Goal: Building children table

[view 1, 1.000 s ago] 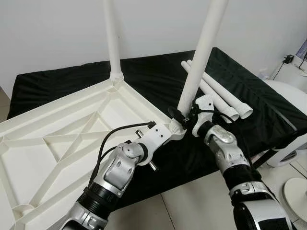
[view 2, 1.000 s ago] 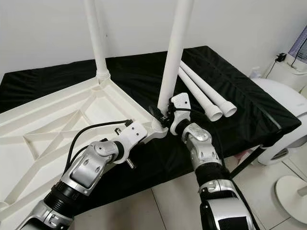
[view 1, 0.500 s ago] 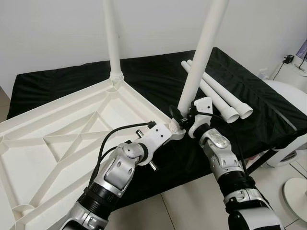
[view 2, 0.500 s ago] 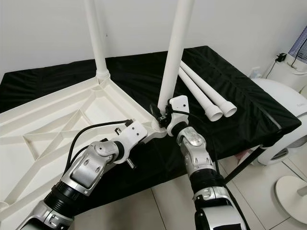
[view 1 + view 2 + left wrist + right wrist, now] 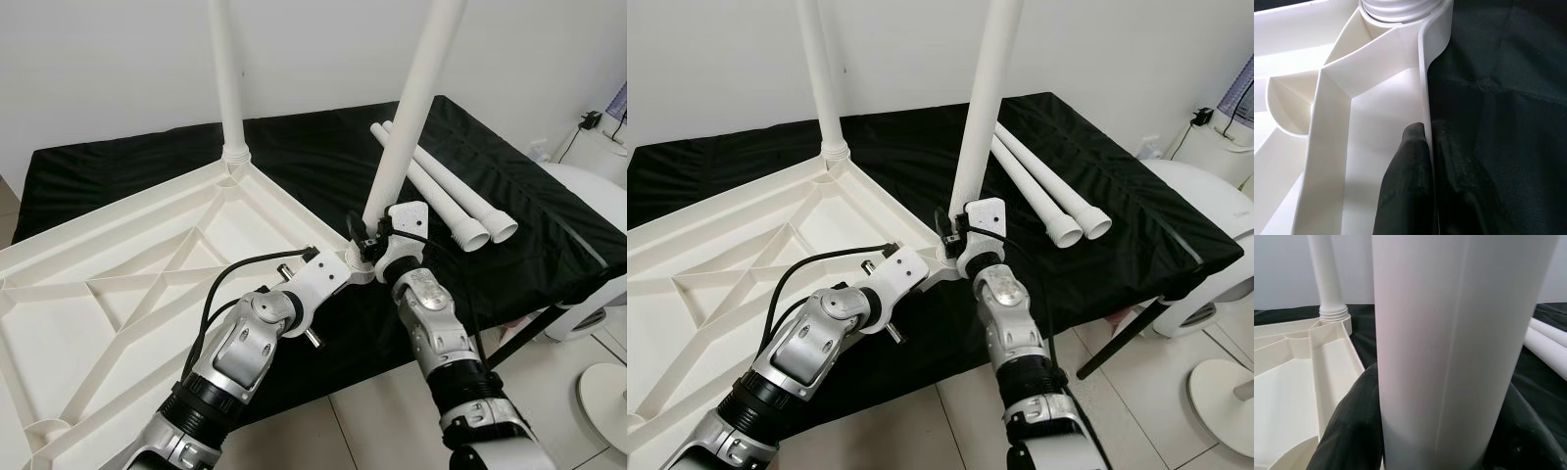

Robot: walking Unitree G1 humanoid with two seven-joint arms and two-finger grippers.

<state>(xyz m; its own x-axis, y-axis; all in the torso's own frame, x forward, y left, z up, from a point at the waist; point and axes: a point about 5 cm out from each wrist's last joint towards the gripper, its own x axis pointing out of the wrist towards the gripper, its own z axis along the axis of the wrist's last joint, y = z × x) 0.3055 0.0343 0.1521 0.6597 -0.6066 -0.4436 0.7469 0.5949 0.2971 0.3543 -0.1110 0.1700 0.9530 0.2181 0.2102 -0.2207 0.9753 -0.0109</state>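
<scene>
My right tool [image 5: 955, 235] is clamped round the upright leg [image 5: 982, 108] just above its corner socket, to turn it home. My left tool [image 5: 1425, 161] pinches the tabletop [image 5: 147, 264] rim at 7 o'clock of that socket, steadying it on the bench [image 5: 323, 147]. Both forearms reach forward, converging on the corner.

Silver arms, black cables, white wrists

A: What is cut off?
B: Both upright white plastic table legs [image 5: 413, 108] run past the top edge; the overturned white ribbed tabletop [image 5: 118, 284] leaves the left edge.
A: Hidden?
B: The right gripper [image 5: 955, 235] fingertips, behind the near leg.
</scene>
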